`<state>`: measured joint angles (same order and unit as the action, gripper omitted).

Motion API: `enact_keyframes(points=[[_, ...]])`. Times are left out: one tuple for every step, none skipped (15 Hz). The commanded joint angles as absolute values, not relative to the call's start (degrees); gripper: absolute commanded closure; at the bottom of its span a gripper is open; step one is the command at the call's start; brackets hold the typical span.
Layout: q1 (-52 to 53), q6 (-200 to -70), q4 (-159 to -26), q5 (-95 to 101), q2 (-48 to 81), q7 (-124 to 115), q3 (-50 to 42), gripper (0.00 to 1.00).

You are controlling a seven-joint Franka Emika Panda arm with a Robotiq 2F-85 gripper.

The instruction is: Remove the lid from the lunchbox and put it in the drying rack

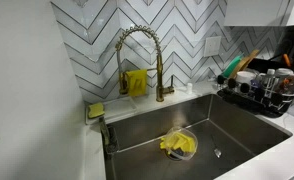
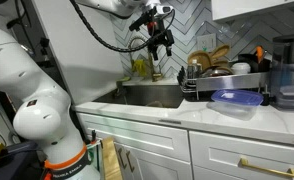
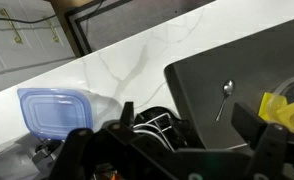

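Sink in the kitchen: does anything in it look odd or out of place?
Only mildly. What looks like a crumpled yellow cloth sits on the floor of the sink, and a lone spoon lies near it on the bare steel. Nothing looks spilled or broken.

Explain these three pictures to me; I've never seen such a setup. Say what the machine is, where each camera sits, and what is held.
The white machine is a robot arm that a person steers. In an exterior view, from a camera in the kitchen, it reaches over the sink with its claw. In an exterior view from elsewhere you see the sink and gold tap. The third camera rides on the wrist; it shows the claw open and empty. On the counter stands the lunchbox, blue lid on, beside the drying rack. In the sink lie a spoon and something yellow.
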<state>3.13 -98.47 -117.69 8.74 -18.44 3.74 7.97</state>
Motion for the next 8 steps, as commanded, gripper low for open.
enact_keyframes(points=[[4.1,-98.3,-117.5,9.0,-18.3,3.5,7.2,0.0],[4.1,-98.3,-117.5,9.0,-18.3,3.5,7.2,0.0],[4.1,-98.3,-117.5,9.0,-18.3,3.5,7.2,0.0],[3.6,-98.4,-116.7,8.8,-17.3,3.1,6.7,0.0],[2.5,-98.9,-115.4,8.4,-15.7,1.8,5.6,0.0],[1.6,-99.6,-114.7,8.4,-14.7,1.1,4.6,0.0],[0.5,-99.8,-113.6,7.5,-13.3,2.3,2.4,0.0],[-0.2,-101.1,-113.2,6.4,-12.4,3.6,0.7,0.0]])
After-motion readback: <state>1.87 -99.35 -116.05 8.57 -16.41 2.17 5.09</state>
